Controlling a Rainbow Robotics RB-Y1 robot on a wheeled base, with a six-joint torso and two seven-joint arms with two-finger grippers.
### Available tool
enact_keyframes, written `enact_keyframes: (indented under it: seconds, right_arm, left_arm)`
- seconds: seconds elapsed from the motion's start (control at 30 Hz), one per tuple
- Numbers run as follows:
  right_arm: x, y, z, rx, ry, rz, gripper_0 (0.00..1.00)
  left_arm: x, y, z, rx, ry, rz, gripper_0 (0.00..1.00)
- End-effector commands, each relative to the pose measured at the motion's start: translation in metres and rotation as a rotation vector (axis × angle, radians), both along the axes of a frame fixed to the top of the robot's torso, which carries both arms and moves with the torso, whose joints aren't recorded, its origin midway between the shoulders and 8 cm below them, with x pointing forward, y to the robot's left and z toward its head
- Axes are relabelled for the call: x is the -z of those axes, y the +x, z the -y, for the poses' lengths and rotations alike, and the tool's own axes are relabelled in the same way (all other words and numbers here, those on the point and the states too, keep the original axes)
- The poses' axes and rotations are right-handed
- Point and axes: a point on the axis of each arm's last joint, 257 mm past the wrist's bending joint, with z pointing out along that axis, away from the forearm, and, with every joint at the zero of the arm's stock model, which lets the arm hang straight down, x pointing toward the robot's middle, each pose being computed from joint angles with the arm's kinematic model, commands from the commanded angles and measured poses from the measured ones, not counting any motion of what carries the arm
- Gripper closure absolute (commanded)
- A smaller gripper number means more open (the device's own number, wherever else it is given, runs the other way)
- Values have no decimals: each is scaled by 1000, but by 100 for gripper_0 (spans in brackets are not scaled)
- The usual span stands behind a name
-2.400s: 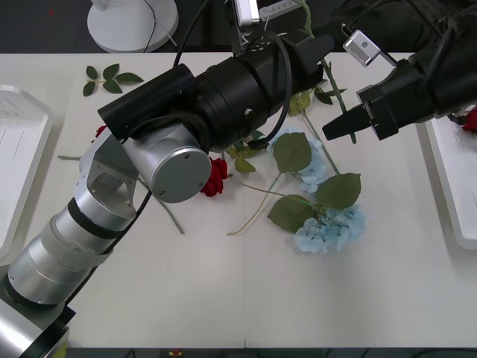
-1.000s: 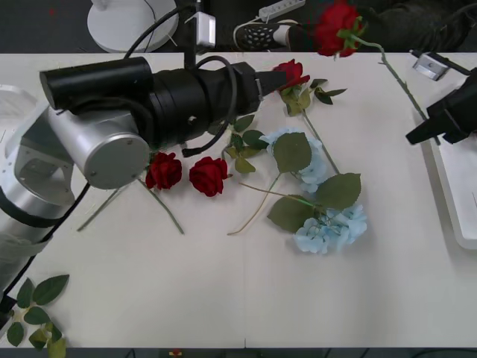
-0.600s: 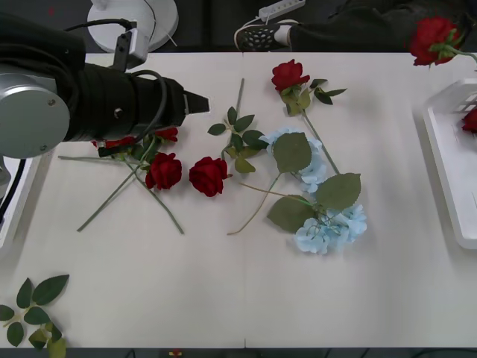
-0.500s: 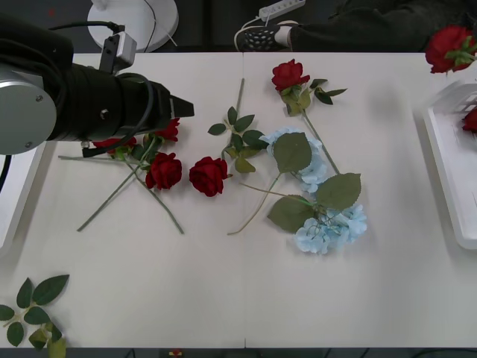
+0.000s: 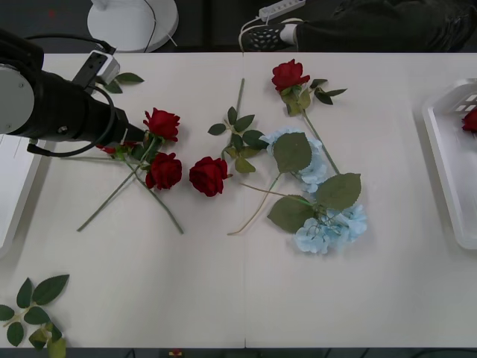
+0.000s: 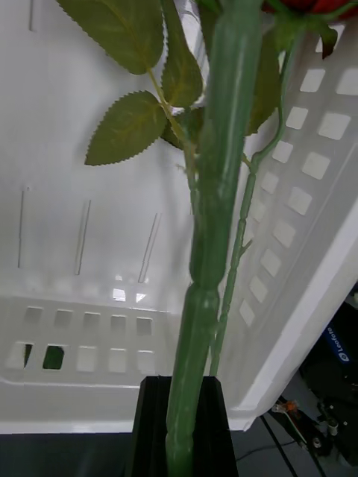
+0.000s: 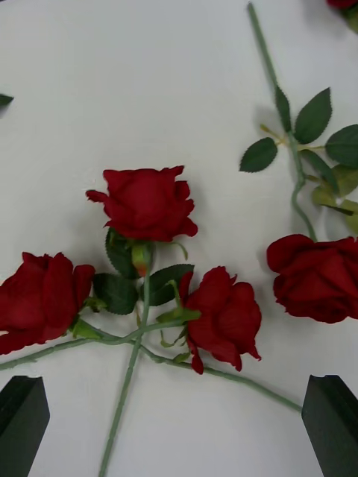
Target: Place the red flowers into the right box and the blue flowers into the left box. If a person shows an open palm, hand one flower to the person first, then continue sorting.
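Several red flowers lie on the table: two (image 5: 162,123) by my left gripper's tip, two (image 5: 164,170) (image 5: 208,176) mid-table and one (image 5: 289,74) at the back. My left gripper (image 7: 177,428) hovers open over the left cluster of roses (image 7: 145,203), touching none. Two blue flowers (image 5: 329,227) (image 5: 311,170) lie right of centre. My right gripper (image 6: 179,421) is shut on a red flower's stem (image 6: 216,223) above the right box (image 6: 82,164). That box (image 5: 447,160) holds a rose (image 5: 471,119). The left box (image 5: 13,190) sits at the left edge.
Loose leaf sprigs lie at the front left (image 5: 33,302) and behind my left arm (image 5: 127,77). A person's shoe (image 5: 270,33) and dark trousers (image 5: 373,26) show beyond the table's far edge. A white round stand base (image 5: 134,22) is at the back left.
My left arm has drawn back to the left, uncovering the roses there. My right arm has carried a red flower rightward out of the front view, over the right box.
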Motion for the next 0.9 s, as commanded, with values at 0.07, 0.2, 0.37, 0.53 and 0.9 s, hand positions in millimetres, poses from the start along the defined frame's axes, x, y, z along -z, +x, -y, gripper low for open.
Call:
enact_keyframes:
  seconds: [0.07,0.2,0.37,0.53,0.9]
  right_arm:
    - [18,-34,54,36,-92,-2,100]
    - [46,-41,60,34,-127,-19,100]
    - [72,-45,54,53,-114,-45,100]
    - [83,-45,58,66,-130,-43,100]
    - [84,-36,60,47,-160,-22,43]
  left_arm:
    - [-1,16,-45,113,203,77,0]
    - [7,26,-54,204,311,97,0]
    - [15,36,-61,316,465,119,0]
    - [15,46,-72,422,712,143,0]
    - [25,56,-90,648,1037,123,0]
